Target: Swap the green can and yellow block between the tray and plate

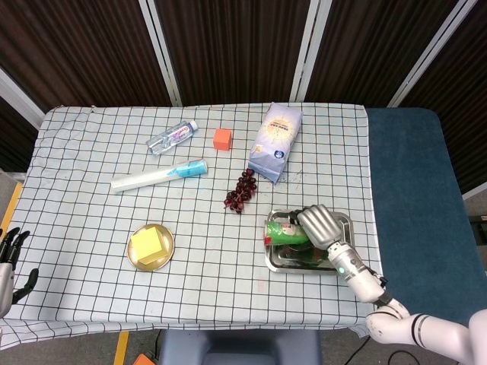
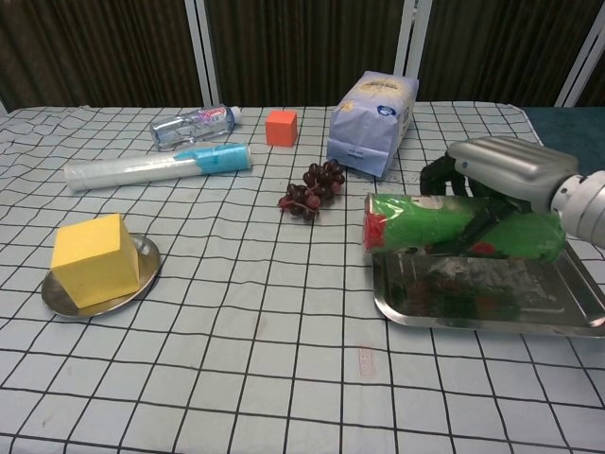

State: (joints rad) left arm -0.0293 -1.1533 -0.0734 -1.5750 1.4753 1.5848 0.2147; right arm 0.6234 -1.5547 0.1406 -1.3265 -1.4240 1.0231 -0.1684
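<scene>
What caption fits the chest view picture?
Right hand lifts the green can above the metal tray, while the yellow block waits on its plate.

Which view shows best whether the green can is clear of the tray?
Chest view: its low side angle shows the green can held above the tray by the right hand, with a gap beneath. From overhead, the head view shows the can overlapping the tray, partly hidden under the hand.
</scene>
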